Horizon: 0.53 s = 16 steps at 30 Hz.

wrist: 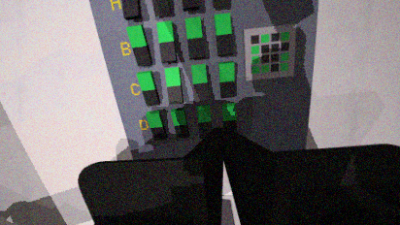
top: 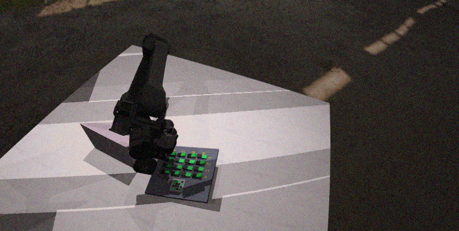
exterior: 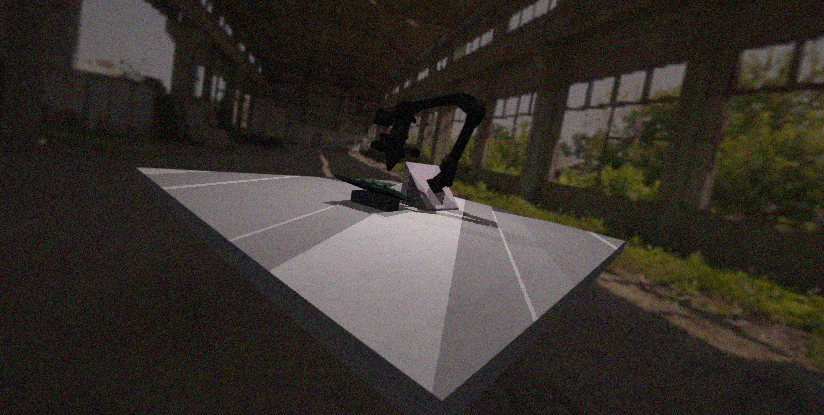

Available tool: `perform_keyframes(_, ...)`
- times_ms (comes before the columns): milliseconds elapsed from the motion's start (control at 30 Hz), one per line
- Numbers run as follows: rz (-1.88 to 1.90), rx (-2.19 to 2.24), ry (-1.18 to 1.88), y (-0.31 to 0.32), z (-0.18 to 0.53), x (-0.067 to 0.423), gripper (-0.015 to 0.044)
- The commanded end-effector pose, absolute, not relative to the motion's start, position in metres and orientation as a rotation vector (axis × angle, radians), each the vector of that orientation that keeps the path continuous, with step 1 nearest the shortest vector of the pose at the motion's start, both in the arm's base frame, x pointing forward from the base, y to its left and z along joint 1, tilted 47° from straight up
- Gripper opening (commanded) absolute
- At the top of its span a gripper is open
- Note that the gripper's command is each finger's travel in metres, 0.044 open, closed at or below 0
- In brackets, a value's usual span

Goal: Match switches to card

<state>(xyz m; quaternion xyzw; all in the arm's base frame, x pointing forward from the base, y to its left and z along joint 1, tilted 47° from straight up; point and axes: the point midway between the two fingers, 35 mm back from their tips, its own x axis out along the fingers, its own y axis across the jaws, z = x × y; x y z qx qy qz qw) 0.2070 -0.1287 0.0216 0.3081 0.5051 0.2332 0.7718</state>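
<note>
The dark grey switch panel point(top: 192, 193) point(wrist: 109, 58) point(exterior: 374, 198) lies on the table, with a grid of green and dark grey rocker switches point(top: 186, 164) in rows lettered A to D. The small card point(top: 176, 185) point(wrist: 270, 52) sits to the right of the grid in the wrist view. My gripper point(wrist: 220, 134) point(top: 144, 165) is shut on nothing. Its tips hang over the near row D, by the third switch point(wrist: 204, 113) and the fourth switch point(wrist: 229, 112), and hide their near halves. I cannot tell whether the tips touch a switch.
The arm stands on a pale wedge-shaped base point(exterior: 423, 184) point(top: 106, 133) just left of the panel in the top view. The grey table point(top: 273, 133) point(exterior: 374, 285) ends in sharp edges; dark ground lies beyond them.
</note>
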Motion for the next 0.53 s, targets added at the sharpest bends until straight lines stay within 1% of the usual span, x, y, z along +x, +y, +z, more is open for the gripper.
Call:
perform_keyframes(0, 0.513, 0.649, 1.080, -0.1245, 0.0510, 0.2361, 0.0000)
perform_keyframes(500, 0.515, 0.650, 1.079, -0.1229, 0.0559, 0.2407, 0.0000)
